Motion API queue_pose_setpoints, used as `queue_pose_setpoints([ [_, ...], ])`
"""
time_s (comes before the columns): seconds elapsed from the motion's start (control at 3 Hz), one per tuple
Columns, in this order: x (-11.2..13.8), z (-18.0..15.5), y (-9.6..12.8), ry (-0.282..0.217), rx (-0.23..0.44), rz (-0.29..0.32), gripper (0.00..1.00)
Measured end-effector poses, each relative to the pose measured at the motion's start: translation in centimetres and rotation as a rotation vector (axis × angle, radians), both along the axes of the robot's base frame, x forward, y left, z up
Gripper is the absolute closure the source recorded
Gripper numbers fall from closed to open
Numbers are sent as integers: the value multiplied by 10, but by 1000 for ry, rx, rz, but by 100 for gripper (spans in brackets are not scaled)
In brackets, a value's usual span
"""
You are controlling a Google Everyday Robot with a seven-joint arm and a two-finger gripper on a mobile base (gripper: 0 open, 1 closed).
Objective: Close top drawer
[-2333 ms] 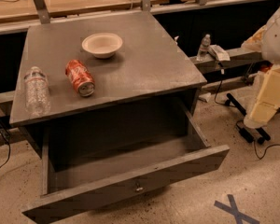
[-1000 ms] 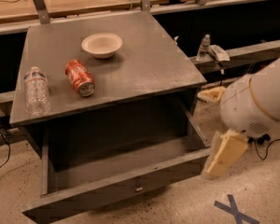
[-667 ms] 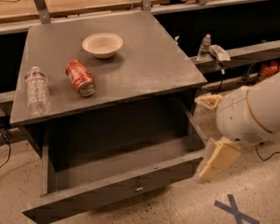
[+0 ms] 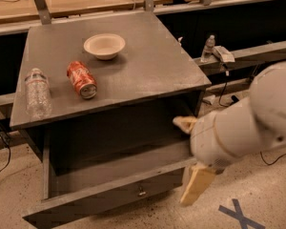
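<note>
The top drawer (image 4: 109,192) of the dark grey cabinet (image 4: 148,70) stands pulled far out and looks empty inside; its small metal knob (image 4: 141,192) shows at the centre of the front panel. My gripper (image 4: 183,162) is at the right end of the drawer front, on a thick white arm (image 4: 248,128) that reaches in from the right. It is open: one beige finger (image 4: 185,124) lies above the drawer's right corner, the other (image 4: 195,185) hangs in front of the panel. The arm hides that corner.
On the cabinet top lie a white bowl (image 4: 104,45), a red soda can (image 4: 81,79) on its side and a clear water bottle (image 4: 36,93) on its side. A bottle (image 4: 208,48) stands on a ledge at the right. A blue X (image 4: 240,214) marks the floor.
My arm has swung in from the far right and down to the right end of the drawer front. The drawer remains pulled out about as far as before.
</note>
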State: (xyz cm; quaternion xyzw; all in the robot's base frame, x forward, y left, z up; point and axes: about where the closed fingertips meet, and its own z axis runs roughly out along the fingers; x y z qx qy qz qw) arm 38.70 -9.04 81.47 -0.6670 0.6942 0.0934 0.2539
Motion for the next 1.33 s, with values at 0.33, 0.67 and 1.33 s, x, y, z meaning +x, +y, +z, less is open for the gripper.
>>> queue_pose_setpoints([
  [0.33,5,-47,24,-35,21,30,0],
  [0.67,16,-86,46,-68,33,45,0],
  [1.33,40,-138,48,-96,15,13,0],
])
